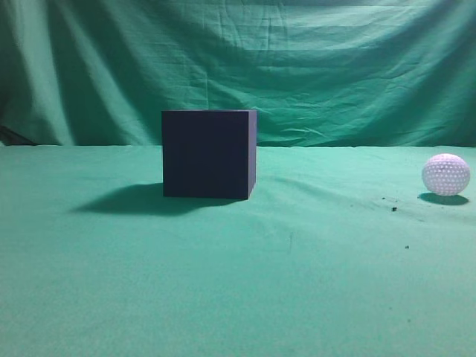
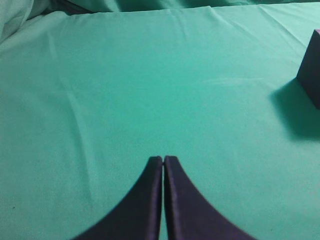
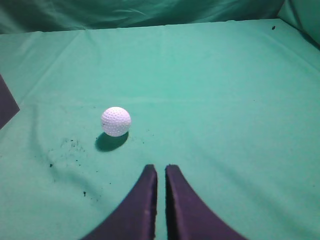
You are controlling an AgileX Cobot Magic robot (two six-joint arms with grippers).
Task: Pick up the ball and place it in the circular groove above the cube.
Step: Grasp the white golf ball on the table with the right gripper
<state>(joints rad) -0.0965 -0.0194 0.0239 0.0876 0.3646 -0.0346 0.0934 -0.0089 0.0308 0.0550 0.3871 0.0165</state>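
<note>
Nothing is done yet: the ball (image 1: 445,174) sits on the green tabletop (image 1: 238,282), well apart from the cube (image 1: 209,154). Both grippers, left (image 2: 163,159) and right (image 3: 161,168), hold nothing, fingers clenched together; pickup and placement remain.

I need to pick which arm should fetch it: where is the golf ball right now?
The ball rests on the green cloth at the far right of the exterior view, well apart from the cube; the right wrist view shows it ahead-left of the right gripper.

Matt dark cube (image 1: 209,154), dimpled white ball (image 1: 445,174), creased green cloth (image 1: 238,282), smooth dark claws.
</note>
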